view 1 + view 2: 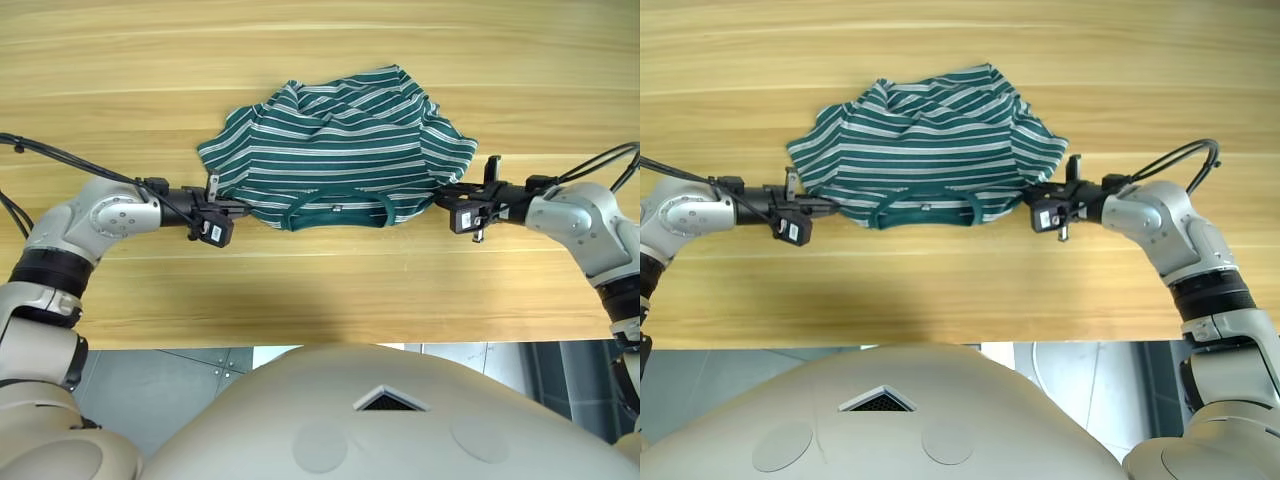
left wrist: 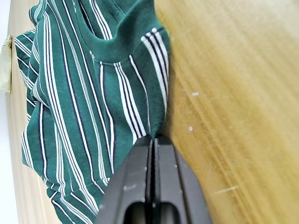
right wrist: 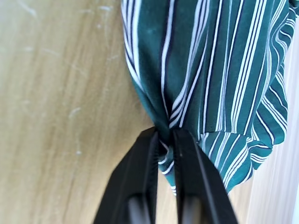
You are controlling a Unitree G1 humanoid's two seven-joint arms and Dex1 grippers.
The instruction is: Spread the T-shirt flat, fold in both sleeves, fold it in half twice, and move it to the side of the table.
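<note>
A green T-shirt [image 1: 340,150] with white stripes lies bunched and wrinkled on the wooden table [image 1: 320,290], its collar [image 1: 338,208] toward me. My left gripper [image 1: 238,206] is at the shirt's near left edge, shut on a pinch of the cloth [image 2: 152,135]. At the near right edge my right gripper [image 1: 440,197] is likewise shut on a fold of fabric [image 3: 164,135]. Both arms lie low over the table, pointing inward at the shirt from either side.
Bare wood stretches beyond the shirt and on both sides of it. The table's near edge [image 1: 320,345] runs just in front of my arms, with grey floor below. Cables [image 1: 60,155] trail from each forearm.
</note>
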